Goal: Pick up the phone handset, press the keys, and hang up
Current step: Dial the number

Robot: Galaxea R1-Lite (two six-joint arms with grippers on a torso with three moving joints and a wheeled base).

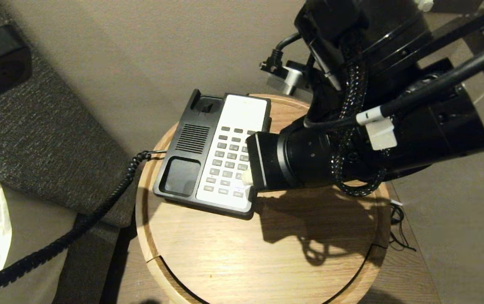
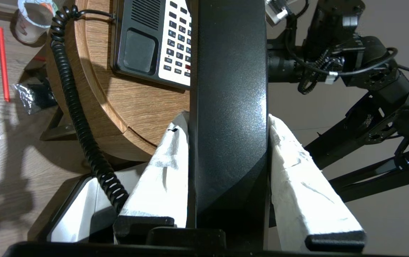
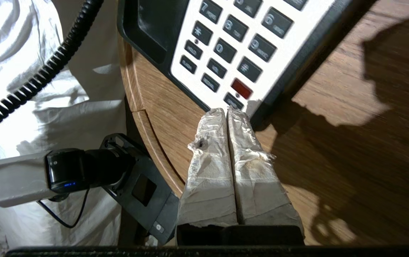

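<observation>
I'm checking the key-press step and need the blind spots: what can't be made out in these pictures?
- Head view: the right arm covers the white keypad's right-hand keys.
- Left wrist view: the long glossy black plastic handset, held in the left tool, hides more keys.
- Right wrist view: whether the shut right tool touches a key.

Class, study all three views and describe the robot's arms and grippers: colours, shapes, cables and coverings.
The right arm is glossy black and cylindrical, wrapped in a black braided cable with a white clip. The left gripper and right gripper both have tapered fingers covered in wrinkled white tape.
</observation>
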